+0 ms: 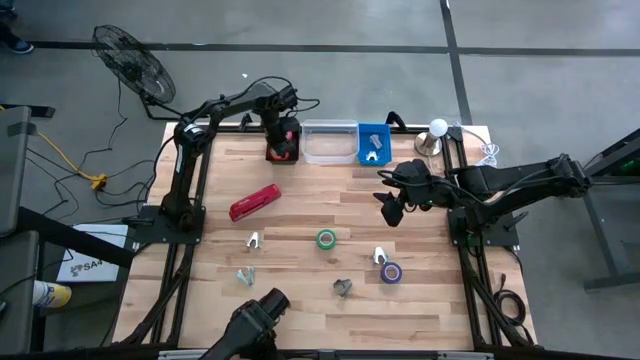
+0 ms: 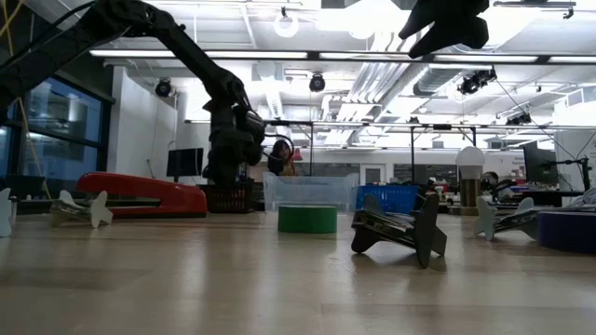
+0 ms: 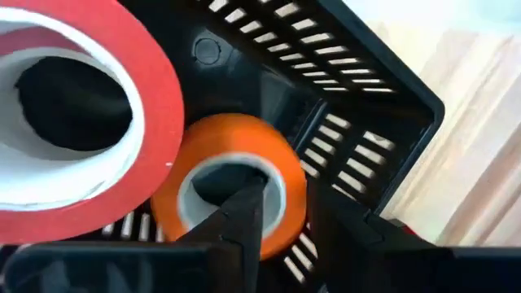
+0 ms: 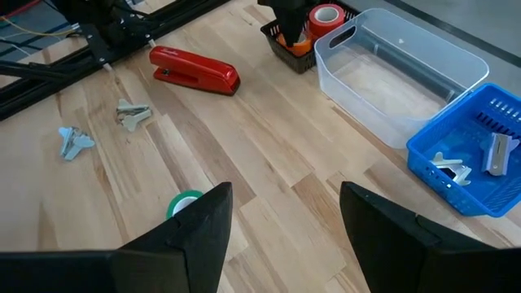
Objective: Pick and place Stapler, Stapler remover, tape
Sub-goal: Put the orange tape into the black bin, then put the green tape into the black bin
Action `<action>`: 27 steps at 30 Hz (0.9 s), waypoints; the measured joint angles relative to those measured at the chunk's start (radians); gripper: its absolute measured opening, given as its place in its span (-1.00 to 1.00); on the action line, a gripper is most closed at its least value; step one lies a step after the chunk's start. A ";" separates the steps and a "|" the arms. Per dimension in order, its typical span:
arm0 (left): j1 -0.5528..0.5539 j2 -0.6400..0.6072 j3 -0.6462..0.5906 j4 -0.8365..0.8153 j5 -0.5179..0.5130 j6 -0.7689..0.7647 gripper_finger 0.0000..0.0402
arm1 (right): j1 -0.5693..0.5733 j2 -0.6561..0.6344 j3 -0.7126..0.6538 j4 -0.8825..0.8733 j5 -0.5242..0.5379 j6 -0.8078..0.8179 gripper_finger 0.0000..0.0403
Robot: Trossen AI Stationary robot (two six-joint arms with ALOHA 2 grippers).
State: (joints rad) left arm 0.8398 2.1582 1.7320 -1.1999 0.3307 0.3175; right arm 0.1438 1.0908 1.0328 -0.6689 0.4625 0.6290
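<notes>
Left wrist view puts you inside the black basket (image 3: pixel 383 98): the left gripper (image 3: pixel 285 224) has one finger down through the core of an orange tape roll (image 3: pixel 236 175) and the other outside its wall, though you cannot tell whether it clamps the roll. A red tape roll (image 3: pixel 81 122) lies just beside the orange one, in the same basket. The stapler (image 1: pixel 254 202) lies on the table (image 1: pixel 300 310), near the basket, on its operator-facing side. Your right gripper (image 4: pixel 281 224) hovers open over the table, well apart from the basket.
</notes>
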 joint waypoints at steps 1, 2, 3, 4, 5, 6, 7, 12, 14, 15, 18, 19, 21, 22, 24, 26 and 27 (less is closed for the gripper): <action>-0.004 0.000 0.007 -0.004 -0.008 0.000 -0.48 | 0.000 0.000 0.000 0.000 -0.001 0.000 0.09; -0.005 0.000 0.016 -0.004 -0.014 0.000 -0.44 | 0.000 0.000 0.000 0.000 -0.002 0.000 0.09; -0.011 0.000 0.026 -0.005 -0.019 0.000 -0.39 | 0.000 0.000 0.000 0.000 -0.004 0.000 0.09; -0.012 0.000 0.038 -0.007 -0.019 -0.001 -0.34 | 0.000 0.000 0.000 0.000 -0.005 0.000 0.09; -0.017 0.000 0.050 -0.012 -0.020 -0.005 -0.30 | 0.000 0.000 0.000 0.000 -0.007 0.000 0.09; -0.019 0.000 0.063 -0.017 -0.021 -0.007 -0.25 | 0.000 0.000 0.000 0.000 -0.009 0.000 0.09; -0.024 0.000 0.077 -0.027 -0.022 -0.007 -0.20 | 0.001 0.000 0.000 0.000 -0.011 0.000 0.09; -0.037 0.000 0.154 -0.091 -0.046 -0.008 -0.07 | 0.001 0.000 0.000 0.000 -0.025 -0.001 0.09; -0.038 0.000 0.181 -0.118 -0.057 -0.008 -0.06 | 0.001 0.000 0.000 0.000 -0.025 -0.002 0.09; -0.039 0.000 0.194 -0.136 -0.062 -0.010 -0.06 | 0.001 0.000 0.000 0.000 -0.025 -0.005 0.09; -0.044 -0.001 0.225 -0.169 -0.066 -0.012 -0.05 | 0.001 0.000 0.000 -0.001 -0.025 -0.006 0.09; -0.049 -0.001 0.232 -0.178 -0.066 -0.013 -0.05 | 0.001 0.000 0.000 -0.001 -0.025 -0.007 0.09; -0.051 -0.001 0.248 -0.202 -0.066 -0.016 -0.05 | 0.001 0.000 0.000 -0.001 -0.027 -0.008 0.09; -0.057 -0.001 0.257 -0.209 -0.065 -0.018 -0.05 | 0.001 0.000 0.000 -0.001 -0.027 -0.008 0.09; -0.061 -0.001 0.272 -0.223 -0.066 -0.025 -0.05 | 0.001 0.000 0.000 -0.001 -0.027 -0.011 0.09; -0.065 -0.001 0.288 -0.239 -0.070 -0.037 -0.05 | 0.001 0.000 0.000 -0.001 -0.027 -0.011 0.09; -0.070 -0.001 0.298 -0.248 -0.072 -0.047 -0.05 | 0.001 0.000 0.000 -0.001 -0.027 -0.009 0.09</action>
State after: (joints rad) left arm 0.7694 2.1574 2.0298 -1.4475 0.2591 0.2708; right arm 0.1444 1.0908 1.0328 -0.6701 0.4351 0.6195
